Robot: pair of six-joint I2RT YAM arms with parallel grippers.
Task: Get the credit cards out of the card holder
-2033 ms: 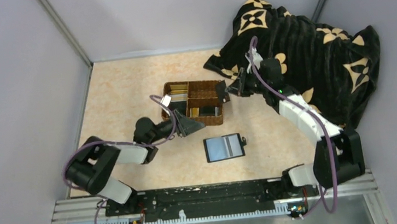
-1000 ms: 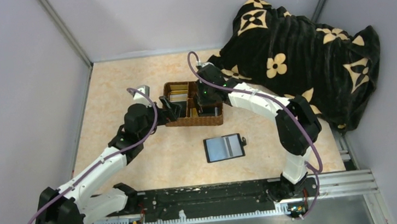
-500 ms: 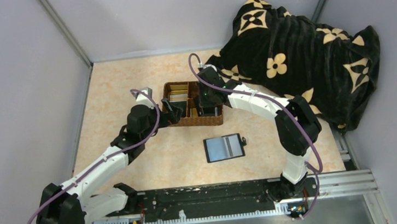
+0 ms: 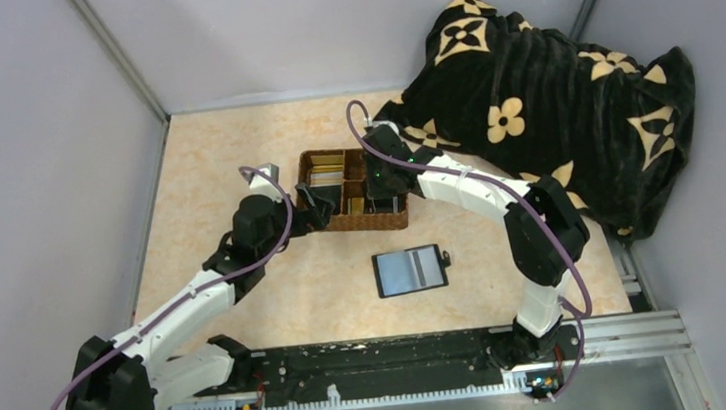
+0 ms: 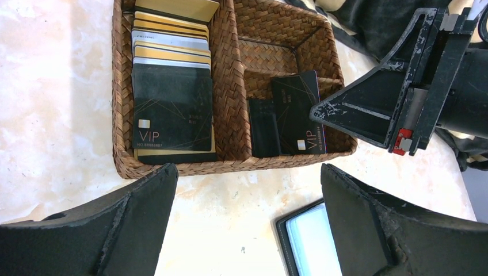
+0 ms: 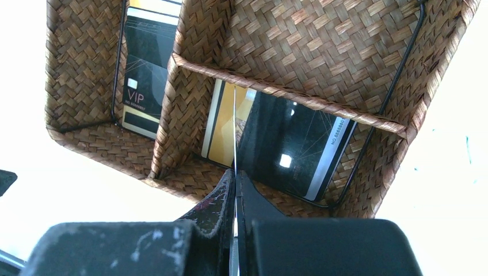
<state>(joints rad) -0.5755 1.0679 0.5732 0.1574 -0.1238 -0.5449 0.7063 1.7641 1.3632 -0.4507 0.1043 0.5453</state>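
Note:
The black card holder (image 4: 410, 270) lies open on the table, grey inside up; its corner shows in the left wrist view (image 5: 305, 241). My right gripper (image 6: 235, 172) is shut on a thin credit card (image 6: 235, 126), seen edge-on, over the wicker tray's front right compartment. A gold card (image 6: 225, 123) and a black card (image 6: 293, 144) lie there. My right gripper also shows from above (image 4: 376, 194). My left gripper (image 5: 247, 172) is open and empty, just in front of the tray, also seen from above (image 4: 324, 209). A stack of cards topped by a black VIP card (image 5: 172, 112) fills the left compartment.
The brown wicker divided tray (image 4: 366, 225) stands mid-table between both grippers. A black blanket with tan flowers (image 4: 548, 77) is heaped at the back right. Grey walls close the left, back and right sides.
Over two seconds the right arm swung from the blanket side to above the tray, and the left arm stretched out to the tray's left front. In the last half second little moved.

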